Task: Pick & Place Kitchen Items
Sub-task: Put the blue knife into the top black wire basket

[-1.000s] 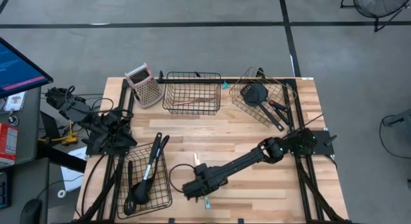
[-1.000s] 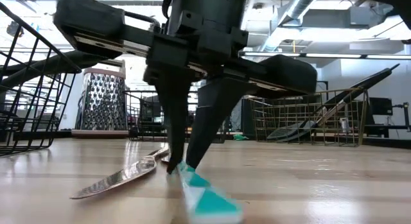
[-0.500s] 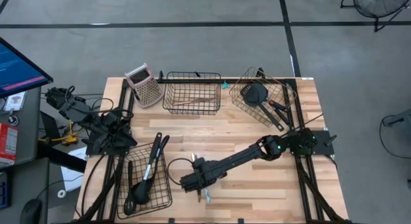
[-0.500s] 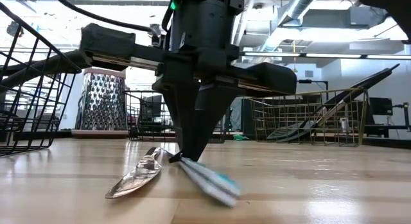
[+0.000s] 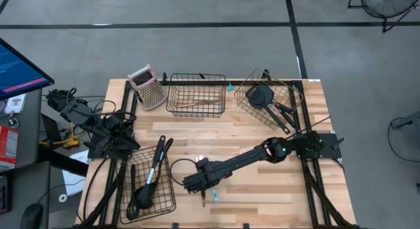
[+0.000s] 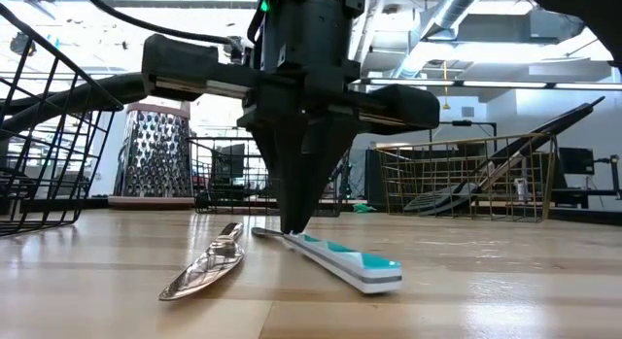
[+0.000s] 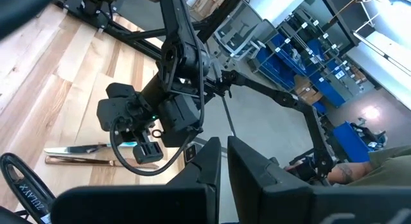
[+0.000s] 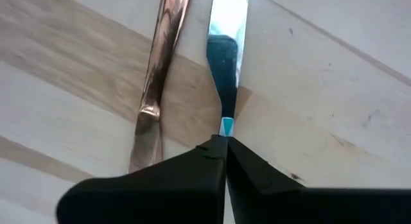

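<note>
Tabletop point(image 5: 262, 144) of pale wood, with three wire baskets: a black one far centre point(image 5: 169, 98), a gold one far right point(image 5: 292, 94), and a black one near left point(image 5: 172, 189) already holding black long-handled utensils. Pink-topped grater point(image 5: 146, 86) far left, beside the centre basket.

Right arm stretched from the right edge to the near centre of the table. Right gripper point(image 6: 292, 227) pointed straight down, fingers pressed together to a point on the thin neck of a teal-and-white-handled knife point(image 6: 345, 261). From the right wrist view, pinches just where handle meets blade point(image 8: 226, 31). Handle end rests on the wood, so gripped but not yet lifted clear.

Copper-coloured utensil point(image 6: 204, 269) flat on the table just to the left of the knife, near it but apart from the fingers, untouched.

Left gripper point(image 7: 223, 160) parked at the left edge of the table, fingers close together with only a slit between, holding nothing.

Step in hand, by the look of it: the pick of the knife. Next move calls for opening and gripping afresh, then a straight lift, high enough to clear a basket rim, then a carry to a basket. Grip sits off the middle of the knife, so likely to droop or swing at the handle end; best kept slow.
</note>
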Controlling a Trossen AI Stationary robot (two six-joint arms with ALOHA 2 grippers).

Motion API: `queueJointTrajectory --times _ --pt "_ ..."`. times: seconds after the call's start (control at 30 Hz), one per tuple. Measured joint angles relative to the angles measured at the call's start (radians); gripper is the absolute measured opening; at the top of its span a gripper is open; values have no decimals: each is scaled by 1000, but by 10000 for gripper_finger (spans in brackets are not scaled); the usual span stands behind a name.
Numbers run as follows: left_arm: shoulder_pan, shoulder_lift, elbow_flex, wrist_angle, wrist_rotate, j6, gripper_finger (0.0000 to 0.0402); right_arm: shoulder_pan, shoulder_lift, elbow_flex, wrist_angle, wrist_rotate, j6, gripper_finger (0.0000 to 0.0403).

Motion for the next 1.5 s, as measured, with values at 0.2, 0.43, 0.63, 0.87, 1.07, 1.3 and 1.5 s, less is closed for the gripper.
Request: queueJointTrajectory --times 0.2,0.43,0.63,0.87,1.07,1.3,1.5 --pt "0 0 0 0 0 0 11 1 -1 0 1 -1 -55 0" --pt "0 0 0 0 -5 15 11 -5 -2 0 22 2 -97 10" --pt "0 0 0 0 -5 16 11 -12 -2 0 30 -1 -97 94" --pt "0 0 0 0 -5 16 11 -16 20 1 40 -6 -105 202" --pt "0 0 0 1 -5 16 11 -16 42 5 43 -79 -130 201" --pt "0 0 0 1 -6 17 11 -28 47 2 7 -103 -130 54" --pt "0 0 0 0 -9 17 11 -46 47 2 32 -140 -169 15"
